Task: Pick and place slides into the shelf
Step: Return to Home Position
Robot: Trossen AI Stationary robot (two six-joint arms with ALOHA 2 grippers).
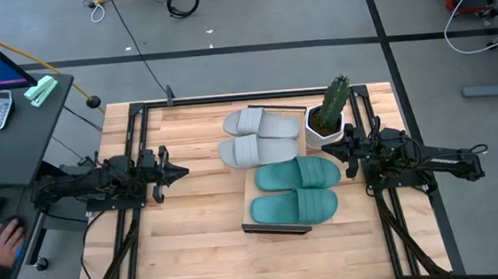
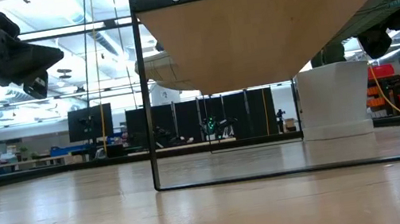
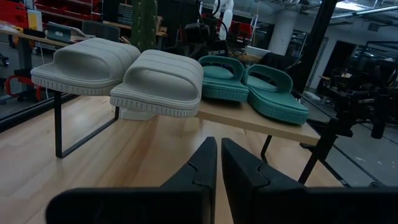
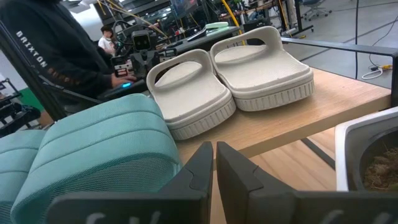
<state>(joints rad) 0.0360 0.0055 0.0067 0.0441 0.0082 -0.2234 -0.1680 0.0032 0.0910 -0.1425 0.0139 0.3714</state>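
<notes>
All four slides lie on the shelf (image 1: 250, 195), long axes running arm to arm: grey pair (image 1: 258, 137) at the far end, green pair (image 1: 296, 189) nearer. The left hand (image 1: 178, 172), fingers pressed together, hangs well apart. The right hand (image 1: 335, 155), likewise closed, is nearer, just beside the green pair.

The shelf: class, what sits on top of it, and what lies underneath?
On the shelf lie two grey slides and two teal-green slides. Underneath, the low view shows only bare tabletop, a white pot standing beyond. From above, the shelf itself hides that space.
</notes>
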